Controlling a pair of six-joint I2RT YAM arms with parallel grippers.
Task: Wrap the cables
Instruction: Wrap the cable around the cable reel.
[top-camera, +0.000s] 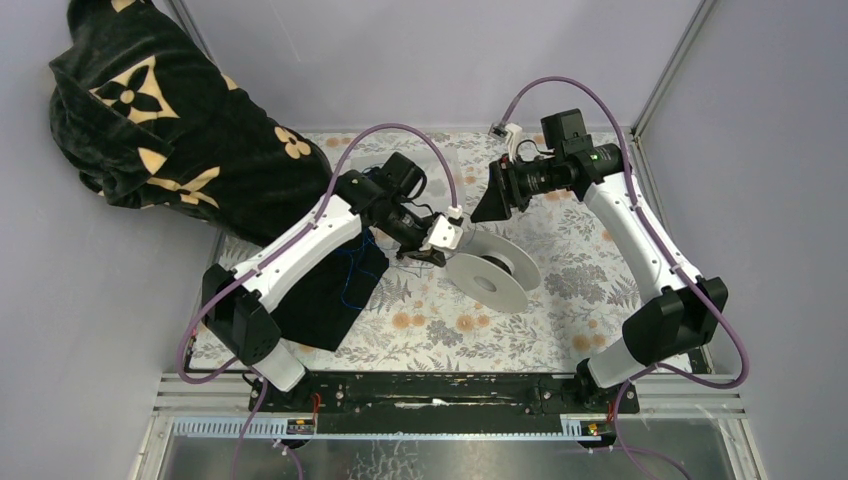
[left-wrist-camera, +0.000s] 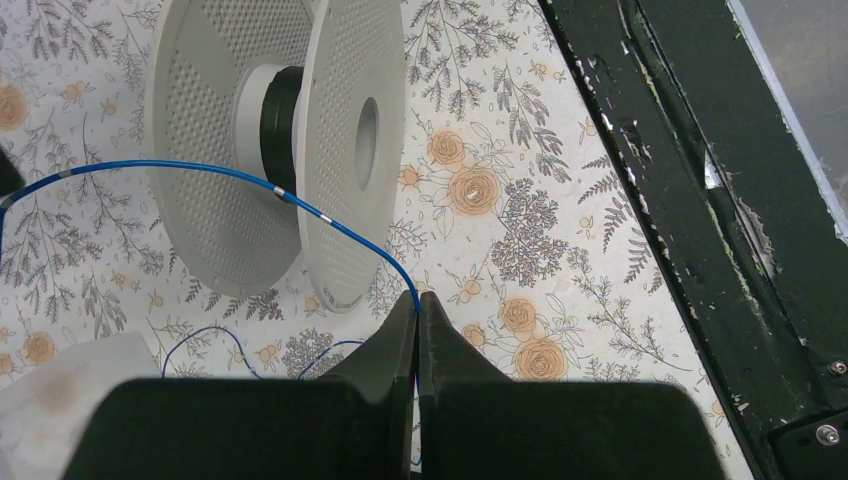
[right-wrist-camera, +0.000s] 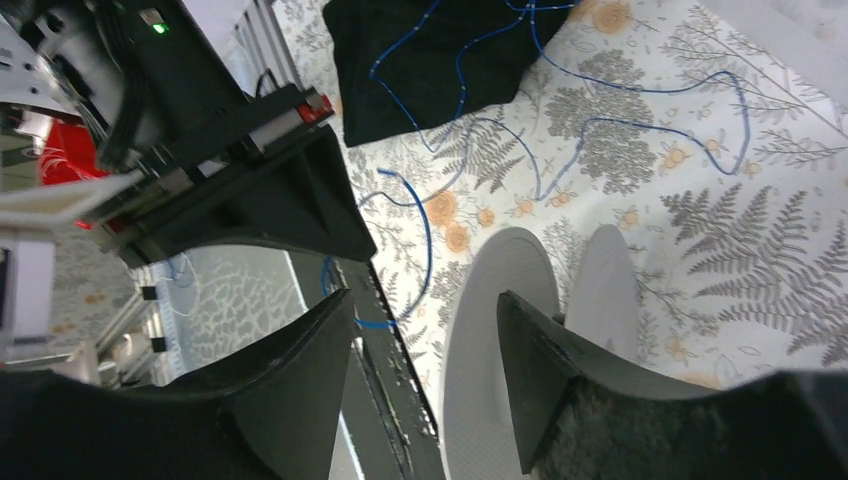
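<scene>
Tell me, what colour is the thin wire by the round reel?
The wire is blue, best seen in the left wrist view.

Thin blue cables (left-wrist-camera: 215, 173) lie in loose loops; some on black cloth (right-wrist-camera: 400, 60).

The top external camera looks steeply down from above and behind the arm bases, covering the whole surface (top-camera: 580, 330). The left wrist camera sits close over the left gripper (left-wrist-camera: 418, 310), with the near edge's black rail (left-wrist-camera: 690, 200) at its right. The right wrist camera looks past the right gripper (right-wrist-camera: 425, 330) toward the left arm. All three views share the grey spool (top-camera: 495, 272), and both wrist views also share the blue cable (left-wrist-camera: 200, 172).
</scene>
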